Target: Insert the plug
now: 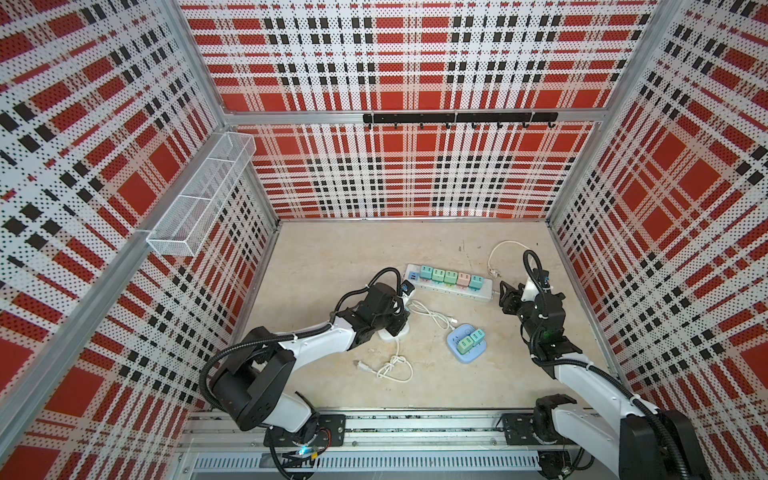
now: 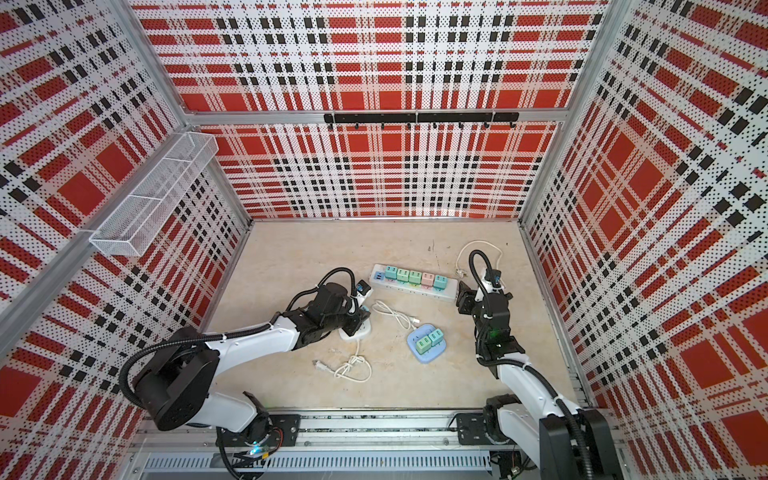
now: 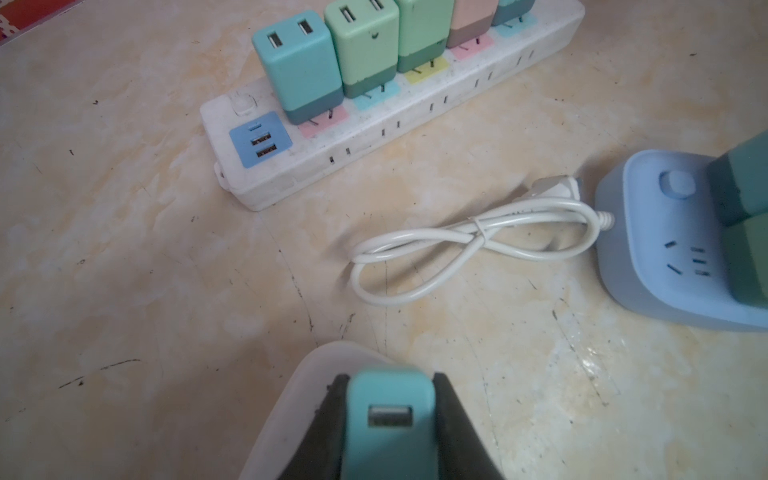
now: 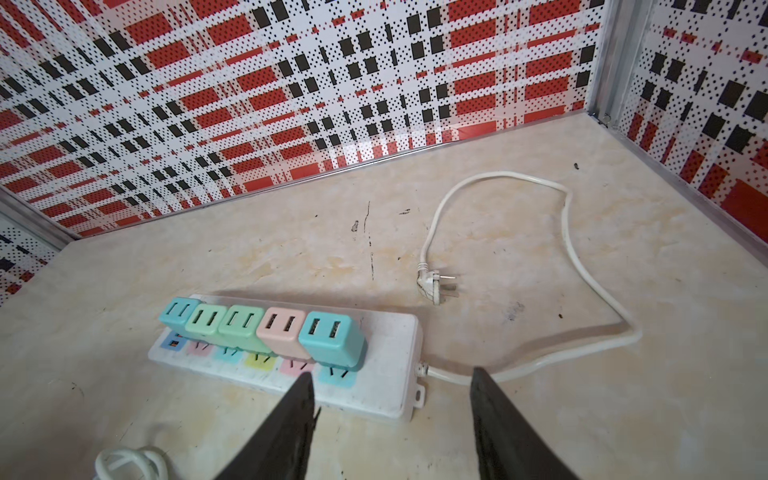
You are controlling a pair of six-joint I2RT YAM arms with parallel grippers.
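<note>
One teal plug [image 3: 390, 432], gripped by left end effector [image 3: 390, 384]

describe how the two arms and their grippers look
The left arm and right arm have white shells, black joints and black ribbed cable hoses tied on with white zip ties. The left gripper and right gripper have matte black, wedge-shaped fingers.

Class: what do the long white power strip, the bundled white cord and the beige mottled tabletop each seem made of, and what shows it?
Long white power strip: hard moulded plastic, matte, as its crisp slots and grimy scuffs suggest.
Bundled white cord: flexible rubbery or PVC sheath, smooth, bending in soft loops.
Beige mottled tabletop: marble-look stone or laminate, uncertain; slight sheen, dark scratches.
</note>
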